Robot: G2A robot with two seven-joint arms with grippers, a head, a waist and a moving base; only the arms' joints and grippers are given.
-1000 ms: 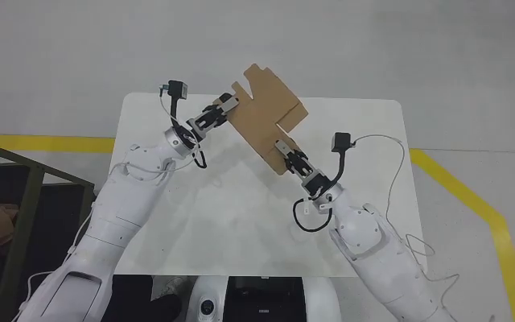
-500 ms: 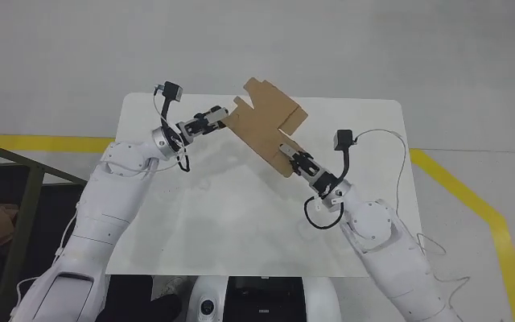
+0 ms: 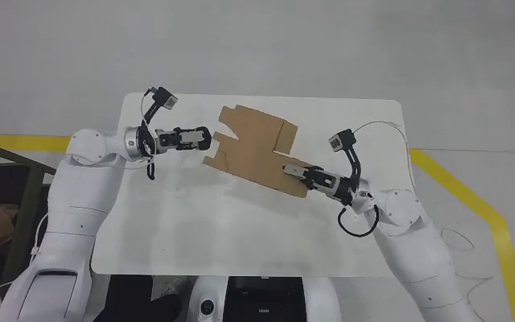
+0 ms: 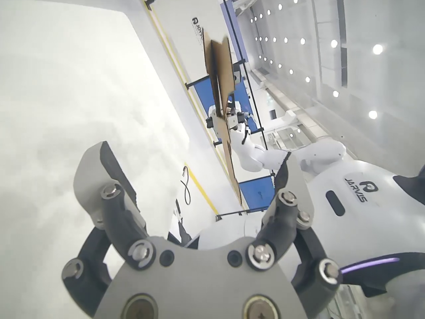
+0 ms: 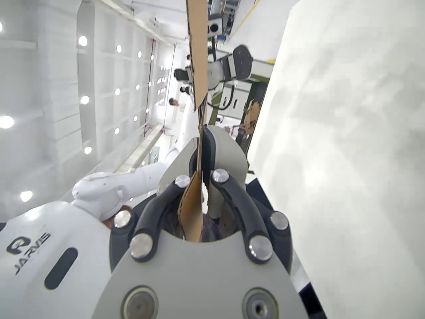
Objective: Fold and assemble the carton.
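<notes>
Cardboard carton (image 3: 251,146), one, pinched by right claw (image 3: 293,170).

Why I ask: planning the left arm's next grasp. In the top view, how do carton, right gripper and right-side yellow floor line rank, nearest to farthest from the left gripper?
From the open left gripper:
1. carton, just off its fingertips, over the table.
2. right gripper, across the carton, shut on its corner.
3. yellow floor line, off the table, on the right gripper's side.
</notes>
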